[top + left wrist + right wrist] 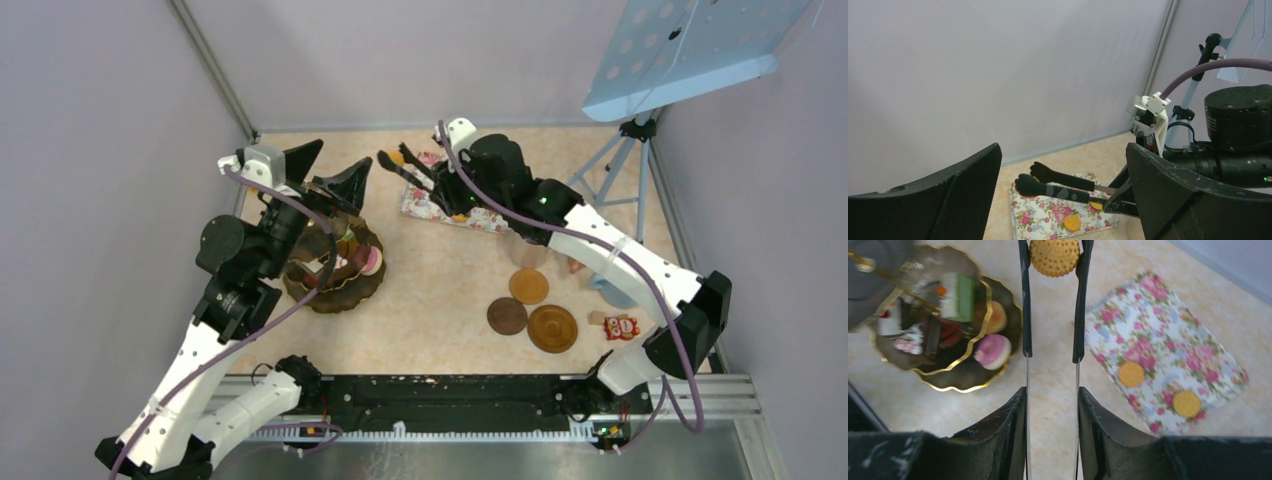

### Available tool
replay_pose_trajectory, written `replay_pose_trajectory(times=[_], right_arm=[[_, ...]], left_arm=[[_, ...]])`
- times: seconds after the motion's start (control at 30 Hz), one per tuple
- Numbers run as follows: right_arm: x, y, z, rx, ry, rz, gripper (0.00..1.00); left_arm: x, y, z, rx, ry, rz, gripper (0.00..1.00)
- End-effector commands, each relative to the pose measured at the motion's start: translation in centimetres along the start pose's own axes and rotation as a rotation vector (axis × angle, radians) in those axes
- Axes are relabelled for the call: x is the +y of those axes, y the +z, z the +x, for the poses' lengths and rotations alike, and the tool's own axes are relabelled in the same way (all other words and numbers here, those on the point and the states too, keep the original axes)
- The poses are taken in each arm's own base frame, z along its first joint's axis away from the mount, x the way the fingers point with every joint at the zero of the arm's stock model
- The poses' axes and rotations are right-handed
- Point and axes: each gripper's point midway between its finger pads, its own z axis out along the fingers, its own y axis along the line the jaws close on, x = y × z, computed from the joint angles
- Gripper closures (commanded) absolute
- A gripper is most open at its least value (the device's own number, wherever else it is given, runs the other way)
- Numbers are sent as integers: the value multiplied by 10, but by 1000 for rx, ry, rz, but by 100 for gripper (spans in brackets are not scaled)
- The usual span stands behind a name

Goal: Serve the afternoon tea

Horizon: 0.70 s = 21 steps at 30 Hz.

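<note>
Your right gripper (1050, 395) is closed partway on the handles of the black tongs (1024, 300). It squeezes them so the tips pinch one round orange biscuit (1054, 256) by its edges, in the air over bare table, between the rose-patterned tray (1168, 325) on the right and the gold-rimmed tiered stand (955, 376) on the left. The hold on the biscuit looks thin, rim contact only, so hold the squeeze even and travel left slowly; any slackening would likely drop it short. Aim for open dark plate on the lower tier, near the pink cake (993, 351), rather than the crowded upper tier with the green cake (959, 296). Lower until the biscuit is just above the plate before you ease off. Mind your left gripper (328, 170), jaws spread wide and holding nothing, hanging over the far side of the stand; come in beside it, not through it. Two more biscuits (1131, 374) lie on the tray for later.
</note>
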Motion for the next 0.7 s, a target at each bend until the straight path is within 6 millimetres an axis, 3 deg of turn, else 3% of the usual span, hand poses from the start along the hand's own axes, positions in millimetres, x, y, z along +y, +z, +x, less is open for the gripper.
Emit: replay_pose_trajectory(times=[0.0,0.13,0.27,0.5,0.67], right_arm=[[60,-29,-59,-180,-21,-176,90],[94,-32,-67,-206,-23,-276,90],[115,-30,-72,-216,-26,-330,90],[130,-29,-75,-219,-36,-367,90],[143,-20,-65,-170,-64,-388,84]], left_arm=[[-2,-8,-41,-86,-26,-6,1],[-2,-16,-61,-122,-79,-23,1],[-2,-25,-71,-157,-127,-30,1],[3,-29,-70,-168,-117,-51,1],[3,-26,-65,-161,-108,-47,1]])
